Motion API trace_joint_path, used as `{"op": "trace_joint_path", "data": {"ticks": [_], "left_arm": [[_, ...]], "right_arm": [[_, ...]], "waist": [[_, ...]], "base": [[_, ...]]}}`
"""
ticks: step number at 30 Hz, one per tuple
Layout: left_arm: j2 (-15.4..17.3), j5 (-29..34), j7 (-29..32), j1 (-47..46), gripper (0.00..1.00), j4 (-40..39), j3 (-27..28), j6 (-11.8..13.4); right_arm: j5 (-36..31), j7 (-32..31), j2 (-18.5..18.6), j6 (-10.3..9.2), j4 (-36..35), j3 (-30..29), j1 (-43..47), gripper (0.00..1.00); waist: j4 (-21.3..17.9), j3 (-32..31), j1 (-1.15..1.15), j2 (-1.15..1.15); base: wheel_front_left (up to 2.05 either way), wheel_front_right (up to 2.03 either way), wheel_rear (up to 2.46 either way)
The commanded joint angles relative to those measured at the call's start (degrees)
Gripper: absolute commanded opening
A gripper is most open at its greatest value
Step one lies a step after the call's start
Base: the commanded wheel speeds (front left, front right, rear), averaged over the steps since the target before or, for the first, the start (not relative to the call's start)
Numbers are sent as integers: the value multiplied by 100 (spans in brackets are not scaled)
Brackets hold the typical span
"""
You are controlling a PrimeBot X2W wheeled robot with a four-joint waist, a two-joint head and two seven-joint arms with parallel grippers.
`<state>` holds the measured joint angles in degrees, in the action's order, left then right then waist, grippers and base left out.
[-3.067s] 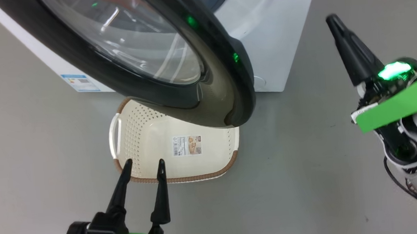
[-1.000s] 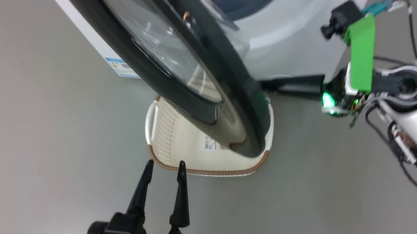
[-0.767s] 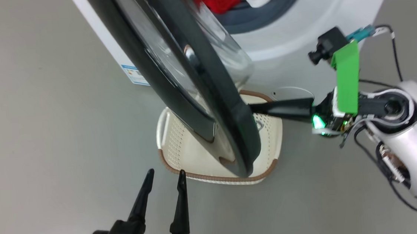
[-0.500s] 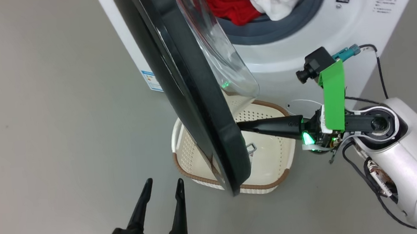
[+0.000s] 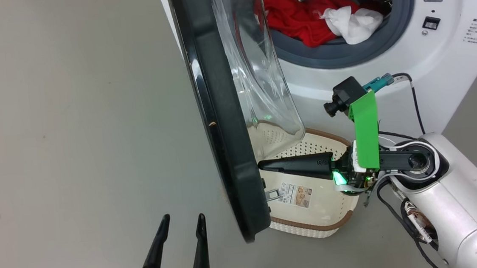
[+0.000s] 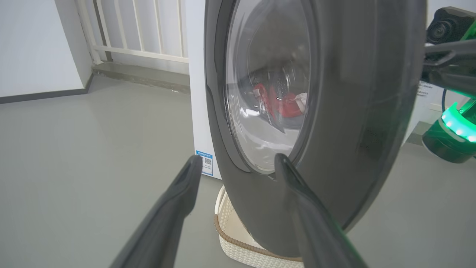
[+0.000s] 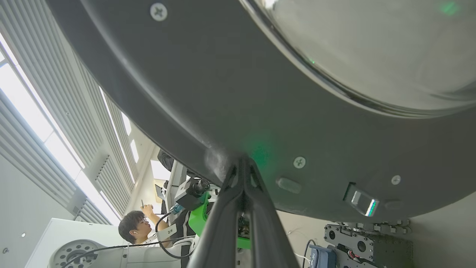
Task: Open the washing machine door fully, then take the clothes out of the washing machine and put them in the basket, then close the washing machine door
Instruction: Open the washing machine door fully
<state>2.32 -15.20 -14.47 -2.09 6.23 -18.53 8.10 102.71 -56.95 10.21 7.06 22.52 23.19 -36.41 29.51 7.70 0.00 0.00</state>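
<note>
The 1st step, opening the door fully, is judged to be in hand. The washing machine door [image 5: 219, 110] is seen edge-on at the centre of the head view, swung well out from the washing machine [image 5: 387, 79] at the upper right. The right tool [image 5: 261, 165], clenched and empty, is set with its tips against the door's inner rim. The left tool [image 5: 183, 217], released and holding nothing, hovers at the bottom centre. The clothes [image 5: 297, 16] are lodged in the drum at the top, and the basket [image 5: 314, 227] is placed beneath the door. A further push toward the frame's left is probably called for, with the tips kept from slipping. The floor [image 5: 71, 121] is plain grey. A white railing [image 6: 141, 53] is shown at the upper left of the left wrist view, and a person [image 7: 135, 227] at the lower left of the right wrist view.
</note>
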Motion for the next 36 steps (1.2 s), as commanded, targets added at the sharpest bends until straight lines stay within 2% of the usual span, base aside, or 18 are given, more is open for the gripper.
{"op": "trace_joint_path", "data": {"ticks": [1,11,12,13,15,16,17,30,36], "left_arm": [[55,24,-52,3,100,-128,221,47],[55,29,-52,39,100,-143,285,60],[55,27,-52,37,100,-146,291,61],[55,26,-52,34,100,-146,299,61],[55,22,-52,23,100,-134,321,55],[55,21,-52,17,100,-126,332,51],[55,22,-52,12,100,-120,342,47],[55,31,-52,-64,100,-8,600,-37],[55,10,-52,-68,100,10,657,-48]], "right_arm": [[-47,-24,-185,43,-157,4,61,0],[-275,-114,-376,43,-122,-180,179,0],[-311,-99,-378,43,-114,-212,186,2],[-342,-86,-383,43,-105,-242,194,19],[-416,-56,-388,43,-96,-297,218,42],[-456,-28,-390,43,-94,-329,237,84],[-482,-13,-392,43,-90,-359,265,100],[-989,561,-248,43,7,-769,1129,100],[-1241,1161,-161,43,7,-1032,1605,100]], "waist": [[73,-70,0,0],[50,-92,0,0],[35,-89,0,0],[19,-87,0,0],[-18,-84,0,0],[-37,-86,0,0],[-54,-88,0,0],[-344,-132,0,0],[-453,-129,0,0]], "base": [[0,0,0],[0,0,0],[0,0,0],[0,0,0],[0,0,0],[0,0,0],[0,0,0],[0,0,0],[0,0,0]]}}
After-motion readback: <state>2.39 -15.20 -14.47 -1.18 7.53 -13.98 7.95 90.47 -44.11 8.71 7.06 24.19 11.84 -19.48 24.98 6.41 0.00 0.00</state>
